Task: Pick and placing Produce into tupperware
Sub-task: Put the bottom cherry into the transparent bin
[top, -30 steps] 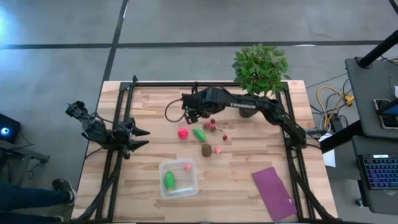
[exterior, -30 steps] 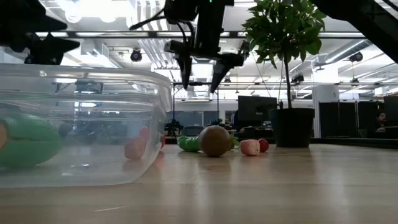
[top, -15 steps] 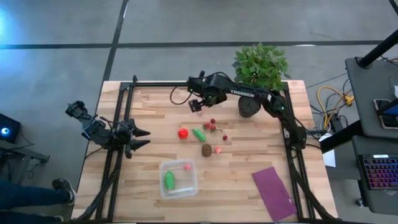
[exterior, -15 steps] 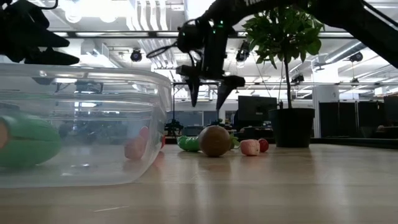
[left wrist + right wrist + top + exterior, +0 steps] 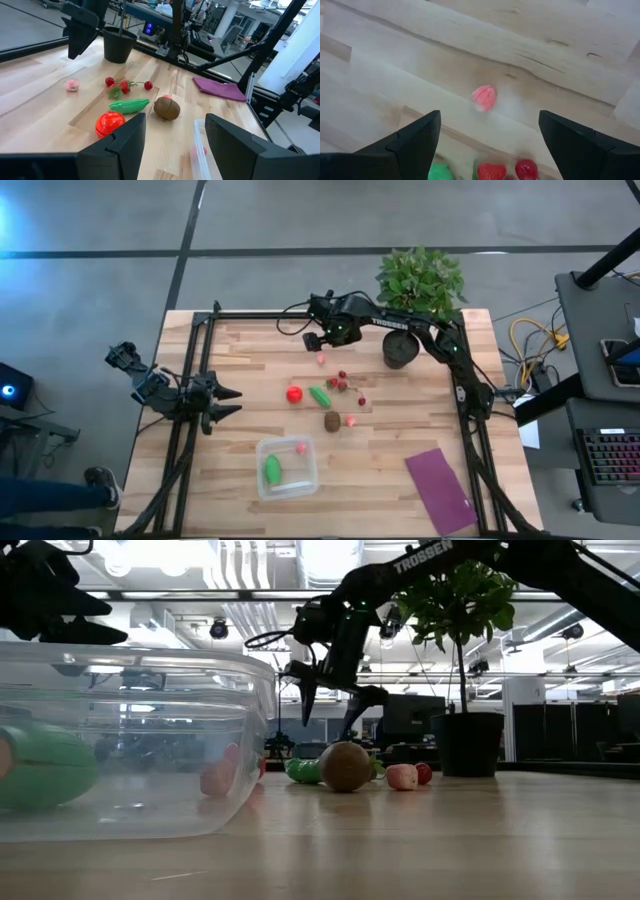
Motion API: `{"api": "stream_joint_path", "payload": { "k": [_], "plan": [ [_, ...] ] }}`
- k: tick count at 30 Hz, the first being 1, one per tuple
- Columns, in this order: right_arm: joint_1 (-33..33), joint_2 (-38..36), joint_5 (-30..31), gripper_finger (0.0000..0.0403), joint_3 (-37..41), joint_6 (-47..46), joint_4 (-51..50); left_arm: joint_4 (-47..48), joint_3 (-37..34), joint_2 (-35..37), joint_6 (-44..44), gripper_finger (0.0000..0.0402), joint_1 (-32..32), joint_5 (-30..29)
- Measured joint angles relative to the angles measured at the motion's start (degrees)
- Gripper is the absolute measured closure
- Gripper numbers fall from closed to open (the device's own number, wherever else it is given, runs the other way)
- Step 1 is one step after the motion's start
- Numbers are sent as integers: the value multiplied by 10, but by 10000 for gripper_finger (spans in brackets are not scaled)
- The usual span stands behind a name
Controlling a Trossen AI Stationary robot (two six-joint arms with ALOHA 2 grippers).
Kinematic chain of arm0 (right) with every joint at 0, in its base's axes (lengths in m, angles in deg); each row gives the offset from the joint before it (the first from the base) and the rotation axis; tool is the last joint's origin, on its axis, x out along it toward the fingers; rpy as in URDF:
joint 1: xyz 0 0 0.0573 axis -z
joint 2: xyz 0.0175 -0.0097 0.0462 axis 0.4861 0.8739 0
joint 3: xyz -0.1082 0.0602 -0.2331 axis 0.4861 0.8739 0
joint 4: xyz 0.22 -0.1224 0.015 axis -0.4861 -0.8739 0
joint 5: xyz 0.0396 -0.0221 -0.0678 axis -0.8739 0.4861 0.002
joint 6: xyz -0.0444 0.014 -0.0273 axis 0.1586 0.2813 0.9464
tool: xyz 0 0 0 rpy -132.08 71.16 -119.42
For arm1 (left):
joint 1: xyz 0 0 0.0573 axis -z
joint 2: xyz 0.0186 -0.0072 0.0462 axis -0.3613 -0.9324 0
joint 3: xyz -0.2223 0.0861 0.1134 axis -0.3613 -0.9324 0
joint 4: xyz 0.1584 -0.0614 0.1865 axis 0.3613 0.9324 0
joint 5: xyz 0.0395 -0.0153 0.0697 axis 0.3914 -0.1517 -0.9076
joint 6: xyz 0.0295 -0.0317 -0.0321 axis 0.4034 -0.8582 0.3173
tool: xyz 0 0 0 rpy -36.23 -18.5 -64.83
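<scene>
Hovering with fingers spread, the right gripper (image 5: 322,343) sits above a small pink piece (image 5: 321,360) at upper centre; probably light, hard and rollable, best pinched across its middle

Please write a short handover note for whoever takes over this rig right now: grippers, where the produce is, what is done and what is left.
Right gripper: open, empty, above a loose pink piece at the table's far side.
Left gripper: parked at the left edge, holding nothing.
Done: a green piece and a small pink bit lie in the tupperware.
Left: red ball, green piece, brown oval, the pink bit beside it, and the small red bits.
</scene>
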Motion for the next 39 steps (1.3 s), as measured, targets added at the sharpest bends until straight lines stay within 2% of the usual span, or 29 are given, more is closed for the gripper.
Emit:
{"api": "stream_joint_path", "payload": {
  "k": [9,16,20,22,34,39],
  "plan": [
    [-61,0,-1,76,-34,-54,2,0,0,0,0,210,0,0],
    [-124,0,3,76,-59,-138,-4,0,0,0,0,210,0,0],
    [-168,0,24,76,-61,-195,-6,0,0,0,0,210,0,0],
    [-190,0,45,76,-61,-225,-13,0,0,0,0,210,0,0],
    [-323,0,261,76,-61,-469,-126,0,0,0,0,210,0,0],
    [-356,0,292,76,-61,-526,-177,0,0,0,0,210,0,0]
  ]
}}
